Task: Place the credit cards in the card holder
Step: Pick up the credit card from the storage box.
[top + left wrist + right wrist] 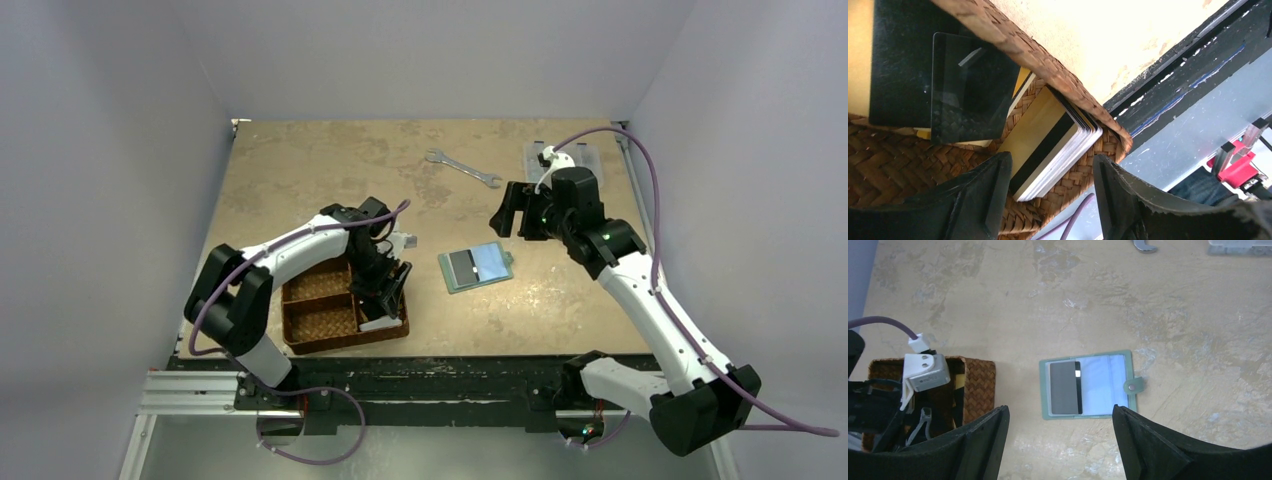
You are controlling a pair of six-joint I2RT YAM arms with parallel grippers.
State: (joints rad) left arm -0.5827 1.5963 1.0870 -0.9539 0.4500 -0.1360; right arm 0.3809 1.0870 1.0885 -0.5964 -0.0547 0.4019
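Observation:
The card holder [476, 269] lies open on the table, grey-green with blue-grey pockets; it also shows in the right wrist view [1088, 385] with a grey card [1065, 388] in its left pocket. A stack of credit cards [1053, 141] leans in the corner of the brown woven basket [335, 310], beside a black card [973, 87]. My left gripper [1050, 192] is open, its jaws on either side of the stack's end, touching nothing. My right gripper [1060, 440] is open and empty, above the table near the holder.
A wrench [462, 167] lies at the back middle. A clear plastic box [560, 158] stands at the back right behind the right arm. The basket sits close to the table's near edge, with the black rail [1188, 65] just beyond it.

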